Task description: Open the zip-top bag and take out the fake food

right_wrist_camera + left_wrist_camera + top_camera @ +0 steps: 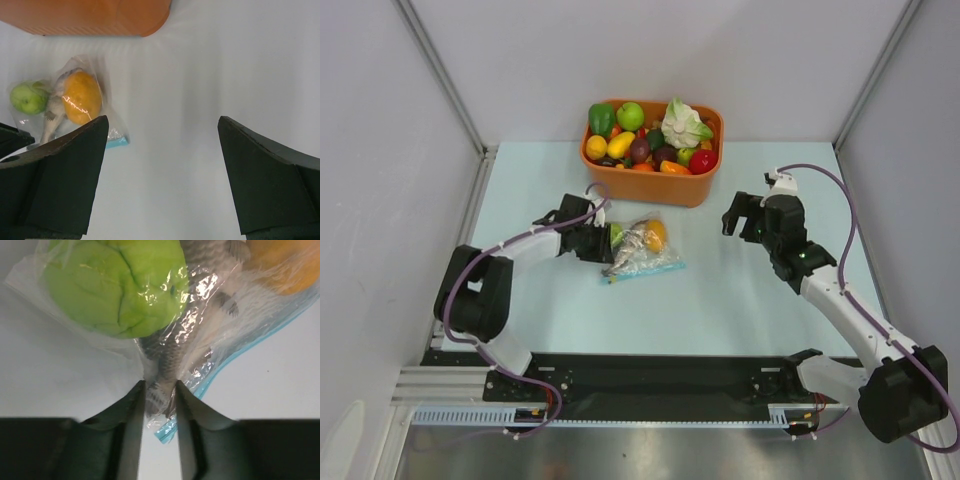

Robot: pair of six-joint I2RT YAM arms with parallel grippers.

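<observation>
Left fingers (132, 430) are clamped tight on the near end of the zip-top bag (210, 340), with crinkled plastic bunched between the tips. The grey fish (170, 347) has its tail right in that pinch, though whether the tips catch the tail or only the film is hard to tell. Just past it, the lime-green fruit (120, 285) presses against the clear wall, while the orange-yellow fruit (285, 265) is cut off by the frame corner. The light-blue zip strip (650, 272) runs along the bag's near edge; sealed or not, I can't tell. The bag lies mid-table (740, 300). Right fingers (65, 170) are spread wide, well apart from the bag. Beyond sits the orange tub (650, 185).
</observation>
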